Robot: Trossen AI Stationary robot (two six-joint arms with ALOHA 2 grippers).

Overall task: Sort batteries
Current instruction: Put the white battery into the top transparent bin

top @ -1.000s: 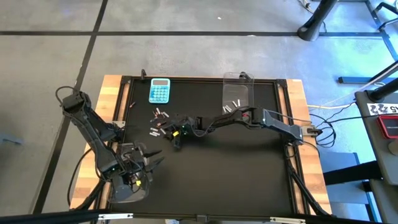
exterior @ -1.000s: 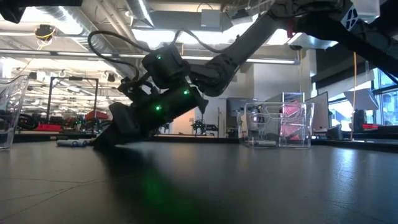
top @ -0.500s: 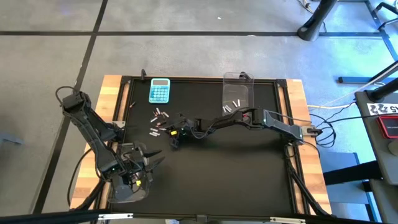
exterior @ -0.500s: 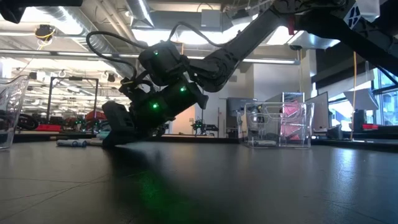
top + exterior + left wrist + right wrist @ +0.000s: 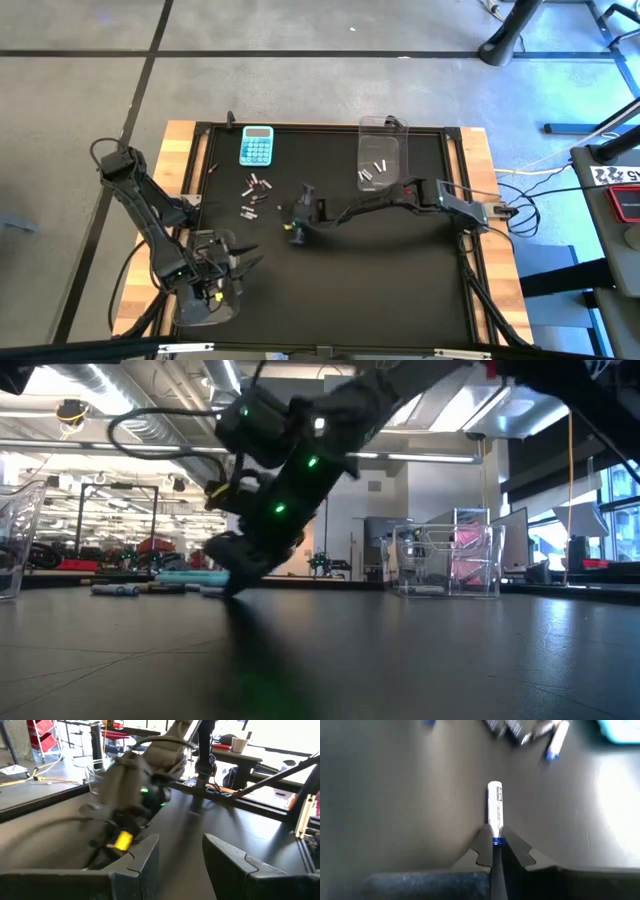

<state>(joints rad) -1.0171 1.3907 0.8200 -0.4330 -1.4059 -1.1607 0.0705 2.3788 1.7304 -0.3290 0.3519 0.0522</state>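
Now right gripper (image 5: 494, 844) pinches white battery (image 5: 494, 805) mid-table, arm stretched; left gripper (image 5: 180, 855) parted, folded near corner

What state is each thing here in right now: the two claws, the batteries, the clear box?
Right gripper: jaws shut on a white battery, near the table's middle.
Left gripper: jaws open, empty, at the near left corner.
Loose batteries: lying scattered on the table.
Clear bin: upright, a few batteries inside.
Calculator: lying flat.
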